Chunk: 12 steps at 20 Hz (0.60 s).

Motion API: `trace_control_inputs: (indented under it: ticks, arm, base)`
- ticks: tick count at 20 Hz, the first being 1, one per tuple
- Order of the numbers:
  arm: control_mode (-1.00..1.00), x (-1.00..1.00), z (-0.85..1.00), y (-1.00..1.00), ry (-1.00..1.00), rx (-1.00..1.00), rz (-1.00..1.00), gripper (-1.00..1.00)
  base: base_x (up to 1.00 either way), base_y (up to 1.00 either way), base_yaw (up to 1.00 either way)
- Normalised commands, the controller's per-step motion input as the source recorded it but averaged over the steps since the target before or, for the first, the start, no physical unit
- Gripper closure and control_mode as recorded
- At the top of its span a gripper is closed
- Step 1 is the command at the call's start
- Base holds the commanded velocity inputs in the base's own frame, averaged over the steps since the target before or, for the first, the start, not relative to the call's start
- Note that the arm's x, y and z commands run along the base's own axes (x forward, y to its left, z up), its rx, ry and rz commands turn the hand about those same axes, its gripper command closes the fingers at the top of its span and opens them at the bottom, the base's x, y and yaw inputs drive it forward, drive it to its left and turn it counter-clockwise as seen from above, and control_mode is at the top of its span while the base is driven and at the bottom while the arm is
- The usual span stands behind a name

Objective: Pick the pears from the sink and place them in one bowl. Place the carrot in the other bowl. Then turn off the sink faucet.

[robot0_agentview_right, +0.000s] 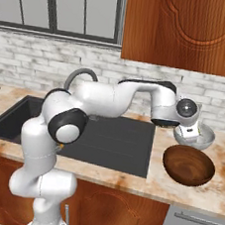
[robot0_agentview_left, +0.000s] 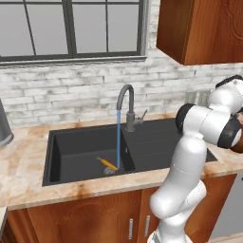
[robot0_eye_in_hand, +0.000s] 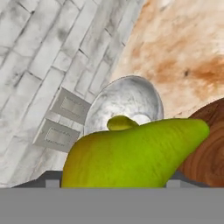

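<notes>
With the jaws clenched on a yellow-green pear point(robot0_eye_in_hand: 131, 153), I see the fruit bulk large across the hand view, its narrow end pointing toward the wooden bowl point(robot0_eye_in_hand: 209, 153). Just past it lies the grey metal bowl point(robot0_eye_in_hand: 124, 103), with a second pear point(robot0_eye_in_hand: 120, 123) already resting inside. From the right base view the gripper point(robot0_agentview_right: 190, 134) hangs directly over the grey bowl's rim, and that bowl sits behind the dark brown bowl, the two almost touching, on the marble desk point(robot0_agentview_right: 215, 189) beside the drainboard end of the sink point(robot0_agentview_right: 125, 143). Behind the grey bowl, two wall outlets point(robot0_eye_in_hand: 61, 120) sit in the white brick backsplash point(robot0_eye_in_hand: 39, 52). Back in the basin, I see the carrot point(robot0_agentview_left: 107, 164) lying on the black bottom next to the drain point(robot0_agentview_left: 111, 170). A blue stream of water point(robot0_agentview_left: 118, 137) runs from the gooseneck faucet point(robot0_agentview_left: 127, 107) and lands just beside the carrot. A window point(robot0_agentview_left: 71, 28) sits above the sink.
</notes>
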Motion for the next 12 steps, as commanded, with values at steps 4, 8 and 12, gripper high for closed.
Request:
trace_control_inputs:
  ticks: [4, 8, 12]
  arm:
    - [-1.00, 0.05, 0.00, 0.00, 0.01, 0.00, 0.00, 1.00]
    - [-1.00, 0.45, -0.56, 0.00, 0.10, -0.02, 0.00, 1.00]
    - [-1.00, 0.43, -0.50, 0.00, 0.04, -0.04, 0.00, 1.00]
  base:
    - [0.00, 0.00, 0.00]
    - [0.00, 0.00, 0.00]
    - [0.00, 0.00, 0.00]
